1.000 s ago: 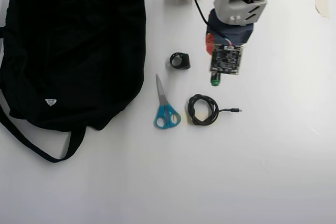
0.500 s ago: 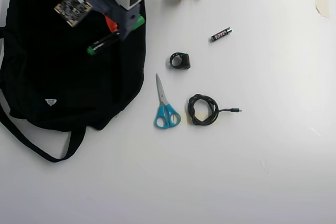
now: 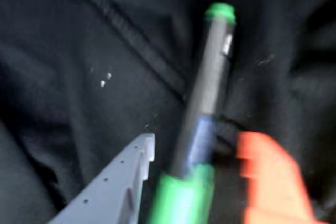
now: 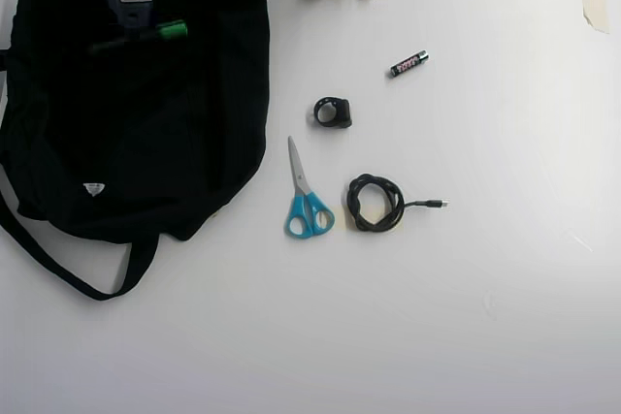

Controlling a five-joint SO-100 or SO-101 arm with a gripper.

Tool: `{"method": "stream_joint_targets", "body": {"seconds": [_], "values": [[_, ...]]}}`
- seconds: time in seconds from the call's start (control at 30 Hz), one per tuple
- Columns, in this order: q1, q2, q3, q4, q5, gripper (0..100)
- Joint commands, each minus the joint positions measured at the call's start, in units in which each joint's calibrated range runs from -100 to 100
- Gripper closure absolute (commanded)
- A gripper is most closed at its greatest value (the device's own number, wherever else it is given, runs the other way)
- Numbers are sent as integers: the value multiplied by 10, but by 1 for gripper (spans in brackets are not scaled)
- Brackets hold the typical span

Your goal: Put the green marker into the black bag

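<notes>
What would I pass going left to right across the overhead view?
black bag with the green marker lying on it → blue-handled scissors → small black ring-shaped thing → coiled black cable → battery → strip of tape at the right edge.

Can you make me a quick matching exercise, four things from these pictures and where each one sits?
Things:
1. green marker
2. scissors
3. battery
4. coiled cable

Places, overhead view:
A. right of the scissors
B. over the black bag, by the gripper
C. upper right of the black ring
D. just off the bag's right edge, blue handles toward the bottom

Pairs: 1-B, 2-D, 3-C, 4-A
</notes>
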Motion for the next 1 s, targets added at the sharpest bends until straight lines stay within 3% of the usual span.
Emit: {"method": "stream_joint_targets", "body": {"seconds": [0.0, 0.1, 0.17, 0.23, 0.33, 0.43, 0.67, 0.97], "values": [[-24, -19, -35, 54, -13, 72], [-81, -113, -85, 204, -13, 76], [-127, -215, -78, 251, -13, 84], [-234, -266, -73, 263, -7, 98], [-375, -290, -43, 265, -12, 98], [-459, -363, 41, 321, 26, 98], [-534, -575, 298, 278, 26, 98], [-566, -849, 686, 75, 26, 98]]}}
